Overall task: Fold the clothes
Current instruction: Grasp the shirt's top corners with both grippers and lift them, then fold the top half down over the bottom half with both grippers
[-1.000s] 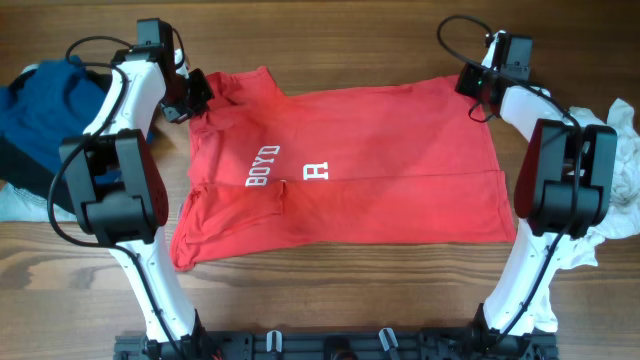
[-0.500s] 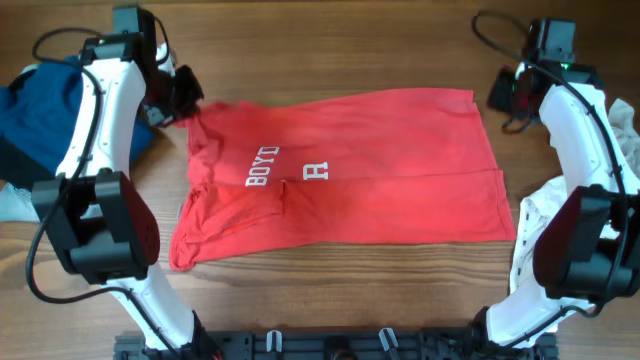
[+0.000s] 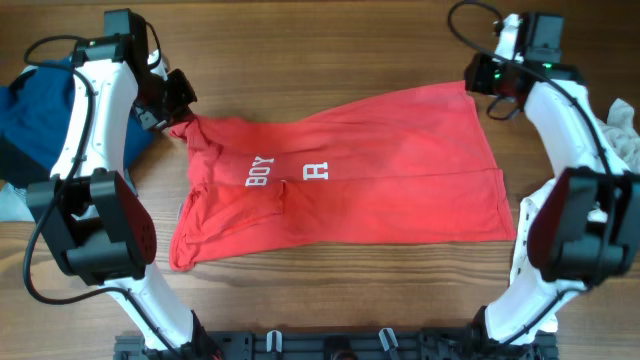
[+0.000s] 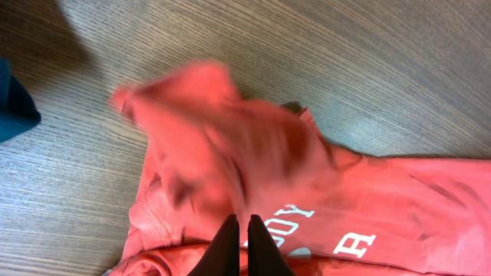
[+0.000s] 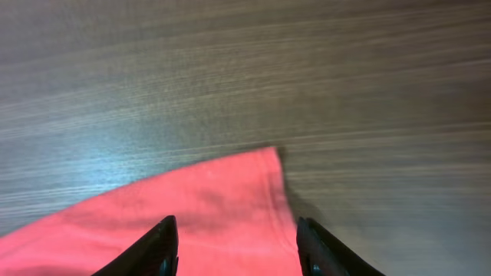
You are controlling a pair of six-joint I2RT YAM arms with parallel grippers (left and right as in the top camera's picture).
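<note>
T-shirt (image 3: 350, 170): red, spread out on the wooden table (image 3: 330, 40), printed side up, between the two arms.
Lettering (image 3: 260, 172): white block letters on the T-shirt's left part; "BOY" reads sideways, with a single "A" just beside it.
T-shirt's far left corner: bunched and drawn up off the wood into a peak. It is blurred in the left wrist view (image 4: 253, 153).
T-shirt's far right corner: lies flat on the wood; its edge is clean in the right wrist view (image 5: 215, 207).
T-shirt's near part: a straight crease runs across it, and the near left end is rumpled.
Left gripper (image 3: 180, 115): at the T-shirt's raised far left corner. The fingers are pressed together with red cloth pinched between them (image 4: 244, 234).
Right gripper (image 3: 478, 80): over the T-shirt's far right corner, jaws spread wide (image 5: 238, 245), holding nothing.
Blue garment (image 3: 40, 100): heaped to the left of the T-shirt, behind the left arm.
White cloth (image 3: 625, 140): crumpled to the right of the T-shirt, beyond the right arm.
</note>
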